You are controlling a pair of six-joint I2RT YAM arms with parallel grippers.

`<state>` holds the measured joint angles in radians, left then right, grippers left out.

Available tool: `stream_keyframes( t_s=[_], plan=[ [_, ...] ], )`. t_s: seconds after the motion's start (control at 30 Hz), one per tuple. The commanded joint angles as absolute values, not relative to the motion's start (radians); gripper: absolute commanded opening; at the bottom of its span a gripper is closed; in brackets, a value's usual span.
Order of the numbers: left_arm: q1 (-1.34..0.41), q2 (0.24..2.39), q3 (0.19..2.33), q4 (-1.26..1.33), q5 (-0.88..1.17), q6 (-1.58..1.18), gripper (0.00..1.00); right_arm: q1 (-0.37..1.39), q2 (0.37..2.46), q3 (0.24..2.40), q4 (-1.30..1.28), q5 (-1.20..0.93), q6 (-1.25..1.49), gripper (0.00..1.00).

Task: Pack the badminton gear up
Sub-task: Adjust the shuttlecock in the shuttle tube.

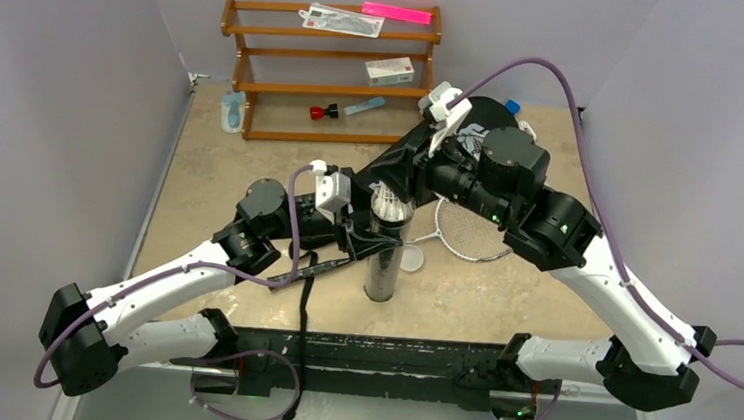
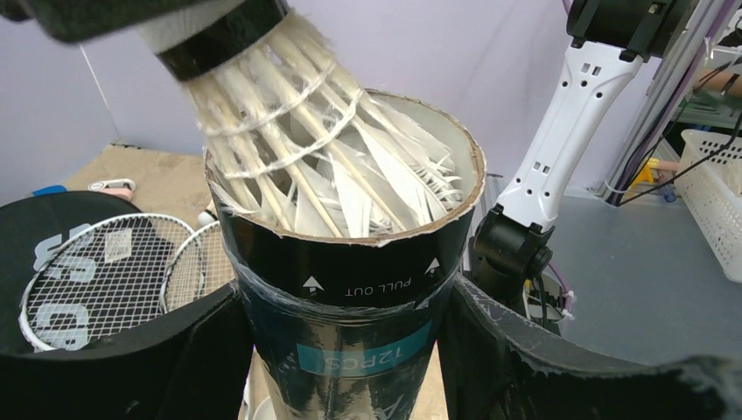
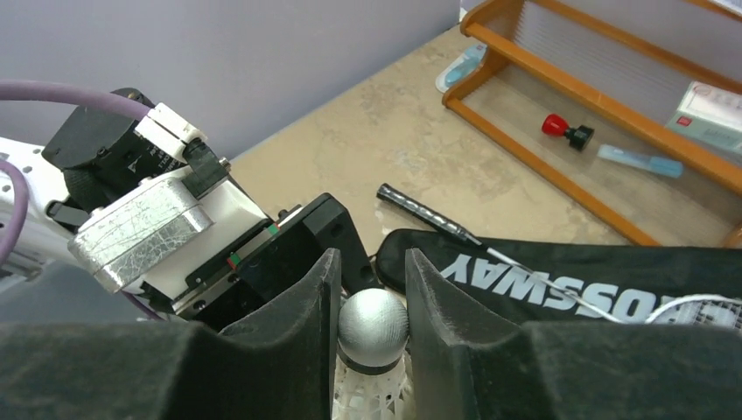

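In right gripper point(image 3: 374, 284) (over tube point(image 2: 350, 289)): shuttlecock point(image 3: 374, 331)

Beige table point(image 1: 200, 176): bag point(image 3: 665, 262), racket point(image 1: 471, 233), rack point(image 1: 329, 71)

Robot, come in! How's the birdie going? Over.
Left gripper clamps tube. Right gripper pinches shuttlecock by cork; feathers tilted, partway in tube mouth. Nothing seen blocking.

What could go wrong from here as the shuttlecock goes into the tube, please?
1. The shuttlecock sits tilted at the mouth of the tube, its feathers against the left rim; pushing down may bend or crush them.
2. The right fingers pinch only its rounded head, which might slip out.
3. The left fingers hold the tube by its sides; a hard push could slide or tip it.
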<state>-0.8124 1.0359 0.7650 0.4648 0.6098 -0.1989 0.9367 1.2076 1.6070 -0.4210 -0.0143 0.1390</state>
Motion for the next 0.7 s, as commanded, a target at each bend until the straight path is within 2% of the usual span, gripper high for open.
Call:
stream_keyframes(
  t_s=[0.0, 0.1, 0.33, 0.67],
  plan=[
    [-0.815, 1.023, 0.797, 0.477, 0.624, -0.204, 0.52, 0.937, 1.156, 1.631, -0.402, -0.024, 0.130, 0.27],
    [-0.815, 1.021, 0.796, 0.482, 0.625, -0.206, 0.52, 0.937, 1.110, 1.566, -0.355, -0.041, 0.125, 0.22],
    [-0.815, 1.023, 0.779, 0.513, 0.635, -0.226, 0.52, 0.936, 1.009, 1.401, -0.240, -0.114, 0.087, 0.21],
    [-0.815, 1.032, 0.778, 0.514, 0.629, -0.221, 0.52, 0.937, 1.027, 1.367, -0.261, -0.174, 0.065, 0.20]
  ],
)
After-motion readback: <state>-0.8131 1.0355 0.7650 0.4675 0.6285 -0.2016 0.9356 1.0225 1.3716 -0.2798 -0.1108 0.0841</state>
